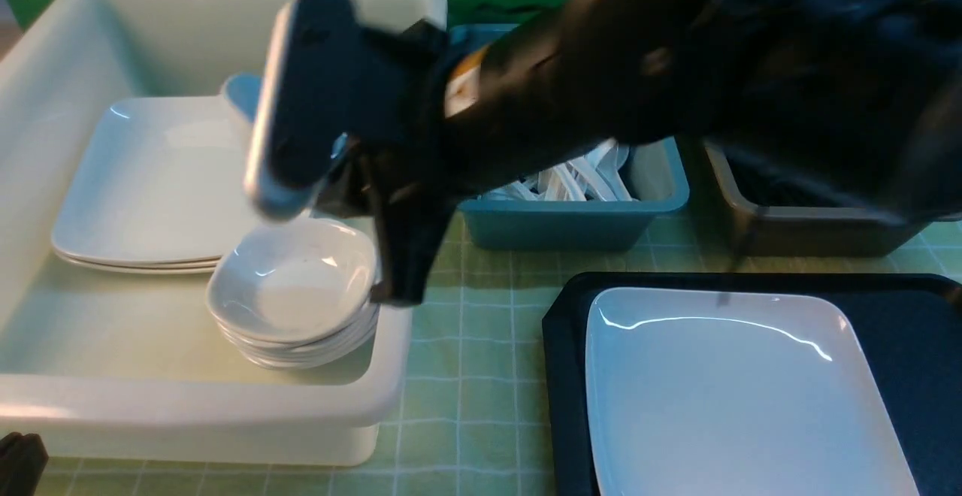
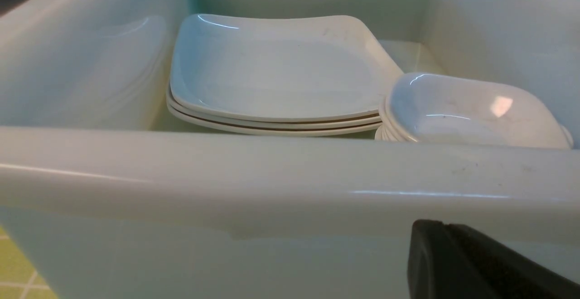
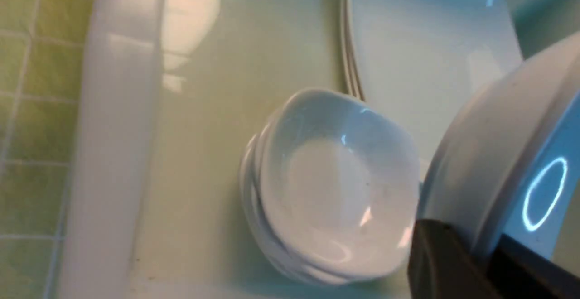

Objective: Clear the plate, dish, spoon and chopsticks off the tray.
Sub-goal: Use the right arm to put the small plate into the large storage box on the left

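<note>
Dish [image 1: 259, 128] is pinched on edge in my right gripper [image 1: 301, 135], upper left of frame, above the stack [image 1: 293, 285] in the white tub [image 1: 225, 406], presumably to nest there. My left gripper [image 2: 476, 267] is closed, and the plate [image 1: 736, 391] sits on the tray [image 1: 909, 346], lower right.

Front looks forward; wrists (close) share white tub [image 2: 272, 167].

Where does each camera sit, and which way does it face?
Front: between the arms, facing forward over the table; the right arm reaches across, holding a dish.
Left wrist: low outside the tub, looking over its wall; part of the left hand shows.
Right wrist: above the tub, looking down; right hand and dish show.
Shared: all see the stacked dishes and plates.
</note>
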### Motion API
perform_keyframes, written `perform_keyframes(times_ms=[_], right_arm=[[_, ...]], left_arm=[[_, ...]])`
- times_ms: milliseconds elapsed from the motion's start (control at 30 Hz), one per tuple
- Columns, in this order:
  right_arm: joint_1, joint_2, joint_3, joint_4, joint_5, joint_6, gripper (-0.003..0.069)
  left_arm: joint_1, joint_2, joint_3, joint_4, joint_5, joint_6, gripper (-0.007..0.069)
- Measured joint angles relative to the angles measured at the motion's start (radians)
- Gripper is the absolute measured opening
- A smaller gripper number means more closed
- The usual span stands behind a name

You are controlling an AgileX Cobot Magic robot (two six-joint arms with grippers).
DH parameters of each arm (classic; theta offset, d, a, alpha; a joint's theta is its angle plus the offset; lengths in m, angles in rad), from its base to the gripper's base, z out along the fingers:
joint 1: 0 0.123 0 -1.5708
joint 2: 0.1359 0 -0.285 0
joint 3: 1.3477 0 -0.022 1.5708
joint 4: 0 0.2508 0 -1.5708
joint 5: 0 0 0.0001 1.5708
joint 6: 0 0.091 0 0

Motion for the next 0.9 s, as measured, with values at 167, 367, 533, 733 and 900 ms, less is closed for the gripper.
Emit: perform_keyframes(times_ms=[167,367,533,733,900], right_arm=[[0.054,0.182,-0.128,-0.252,0.004,0.117,0.0031],[0.072,0.266,-0.186,-0.330,0.056,0.171,0.0046],[0.078,0.266,-0.194,-0.337,0.088,0.173,0.0150],[0.100,0.266,-0.245,-0.342,0.150,0.174,0.0325],[0.116,0.252,-0.358,-0.344,0.327,0.175,0.0347]], left_arm=[[0.000,0.000,0.000,0.001,0.000,0.000,-0.0002],[0.000,0.000,0.000,0.001,0.000,0.000,-0.0002],[0.000,0.000,0.000,0.001,0.000,0.000,-0.0002],[0.000,0.000,0.000,0.001,0.000,0.000,-0.0002],[0.000,0.000,0.000,0.001,0.000,0.002,-0.0002]])
